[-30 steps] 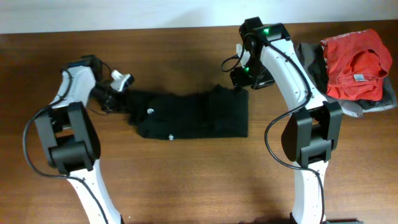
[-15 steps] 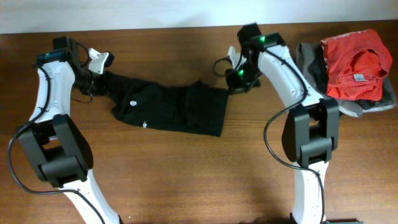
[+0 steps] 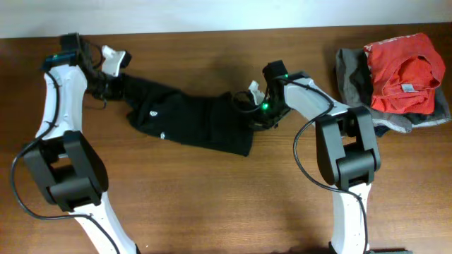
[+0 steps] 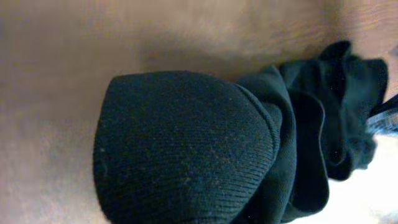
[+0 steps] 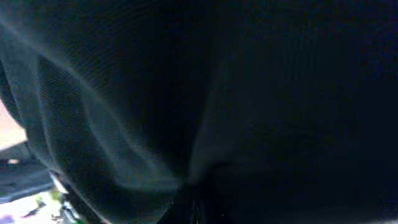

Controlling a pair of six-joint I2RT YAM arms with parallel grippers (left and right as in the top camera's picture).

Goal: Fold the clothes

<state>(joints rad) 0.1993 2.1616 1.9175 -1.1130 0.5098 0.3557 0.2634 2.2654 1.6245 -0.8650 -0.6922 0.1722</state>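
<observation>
The clothes (image 3: 187,116), a large black garment with small white logo marks, lie stretched across the table from back left to centre. My left gripper (image 3: 113,81) is shut on the garment's left end near the back edge. In the left wrist view bunched black knit (image 4: 186,149) covers the fingers. My right gripper (image 3: 248,113) sits low at the garment's right edge and is shut on the cloth there. Dark fabric (image 5: 249,93) fills the right wrist view, its folds drawing in to one pinched point at the bottom, and the fingers are hidden.
At the back right a red shirt (image 3: 402,70) lies crumpled on a grey garment (image 3: 351,74). The brown wooden table (image 3: 212,197) ends at a white wall along the back. Both arm bases stand at the front.
The left gripper has dragged the garment left and toward the back. The right gripper came down from behind the garment's right corner onto its right edge and went from open to shut.
</observation>
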